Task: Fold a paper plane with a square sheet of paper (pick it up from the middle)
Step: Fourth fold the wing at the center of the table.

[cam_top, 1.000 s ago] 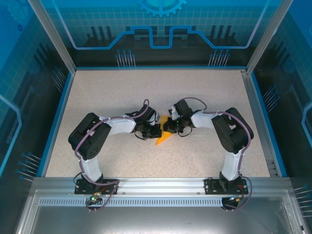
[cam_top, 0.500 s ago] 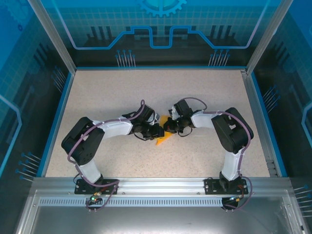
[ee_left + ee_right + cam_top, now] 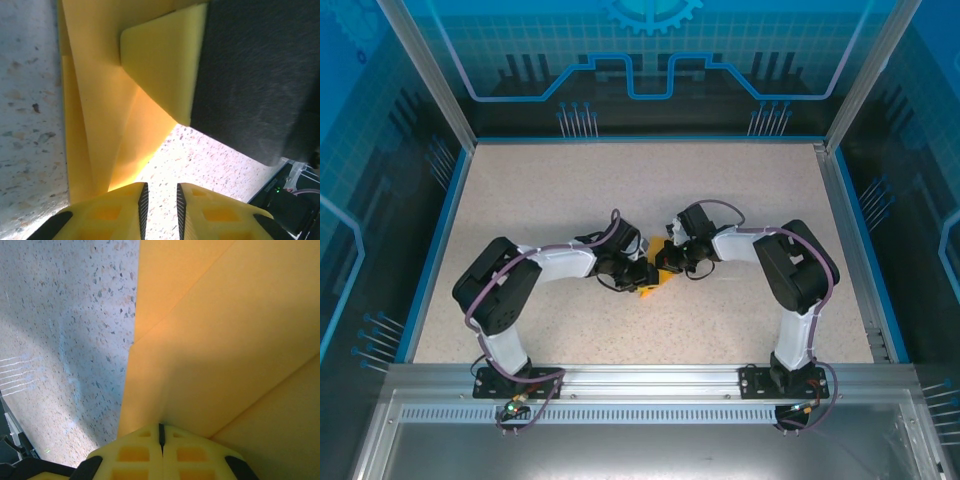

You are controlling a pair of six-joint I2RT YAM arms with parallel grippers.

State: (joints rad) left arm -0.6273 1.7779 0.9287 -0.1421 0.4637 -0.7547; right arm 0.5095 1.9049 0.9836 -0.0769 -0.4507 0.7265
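Observation:
The orange-yellow sheet of paper (image 3: 654, 281) lies partly folded at the table's middle, mostly hidden between the two grippers. My right gripper (image 3: 161, 432) is shut, and the creased paper (image 3: 215, 340) runs into its closed tips. In the top view that gripper (image 3: 666, 264) sits over the paper's far right part. My left gripper (image 3: 160, 200) is open by a narrow gap with bare table between its pads; the folded paper (image 3: 95, 100) rises just left of it. One yellow fingertip (image 3: 165, 65) of the right gripper presses on the paper ahead of it.
The speckled table (image 3: 620, 190) is walled by a blue rim and glass panels (image 3: 650, 60). An aluminium rail (image 3: 650, 385) carries both arm bases at the near edge. Both arms' elbows stand out to the sides of the middle.
My left gripper has shifted slightly toward the near edge, over the paper's lower tip, so less orange shows in the top view. The right arm has stayed put.

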